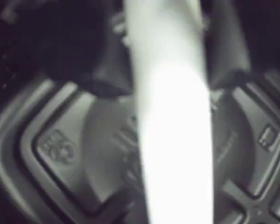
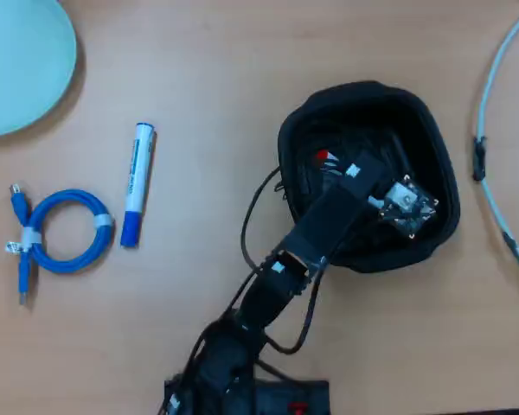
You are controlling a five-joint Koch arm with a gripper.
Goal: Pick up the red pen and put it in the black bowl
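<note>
1. Seen in the overhead view, the Koch arm reaches from the bottom centre of the frame up and to the right, its far end over the black bowl at right of centre.
2. The gripper sits inside the bowl's outline in that view; a small patch of red, the cap of the red pen, shows at its upper left edge.
3. In the wrist view the red pen's white barrel fills the centre of the frame from top to bottom, bright and blurred, with a dark finger of the gripper at its left and another at its right, pinching it.
4. Behind the barrel in the wrist view lies the ridged, embossed floor of the black bowl, its raised ribs running across the lower half of the frame.
5. A white marker with a blue cap lies on the wooden table at left of the overhead view, well apart from the bowl.
6. A coiled blue cable lies just to the left of that marker, near the left edge.
7. A pale blue plate is cut off by the upper left corner.
8. A pale cord curves along the right edge.
</note>
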